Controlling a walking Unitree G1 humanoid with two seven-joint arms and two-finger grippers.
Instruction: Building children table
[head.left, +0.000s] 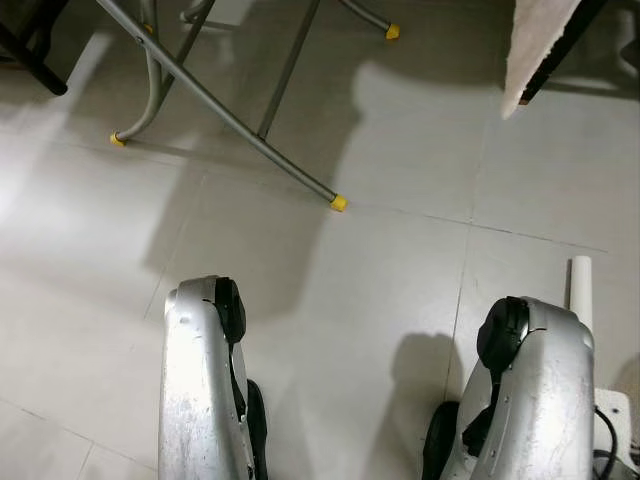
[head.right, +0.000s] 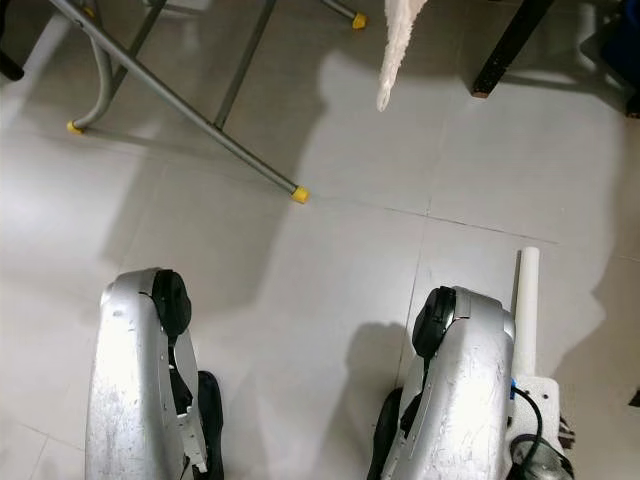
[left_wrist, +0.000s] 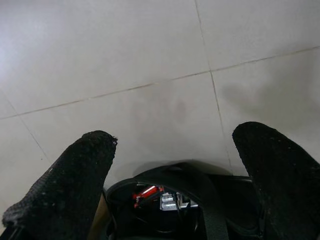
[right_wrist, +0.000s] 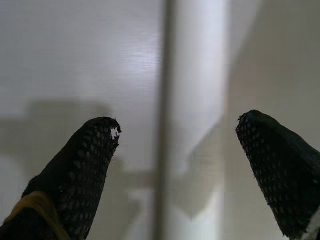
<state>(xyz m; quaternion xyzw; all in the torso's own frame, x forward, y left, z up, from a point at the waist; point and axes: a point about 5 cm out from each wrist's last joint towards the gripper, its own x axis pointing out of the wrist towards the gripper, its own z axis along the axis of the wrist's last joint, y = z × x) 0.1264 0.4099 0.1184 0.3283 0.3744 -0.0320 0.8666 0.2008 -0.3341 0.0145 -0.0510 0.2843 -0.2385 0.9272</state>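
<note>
Plain white round table leg (head.right: 526, 300)

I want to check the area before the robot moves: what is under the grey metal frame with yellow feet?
Under the grey metal frame lie bare pale floor tiles and the frame's shadow. Its yellow feet rest on the tiles. The frame's upper part is cut off by the picture's edge.

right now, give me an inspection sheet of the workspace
surface: pale tiled floor, bare between the arms.
job's things: white tube lying on the floor by the right arm, joined to a white part.
clutter: open black bag with red and metal items in it.
grippers: left gripper open over floor; right gripper open, aimed at the tube.
cables: black cable beside the right arm.
surroundings: grey metal frame with yellow feet; hanging white cloth; dark furniture leg.
</note>
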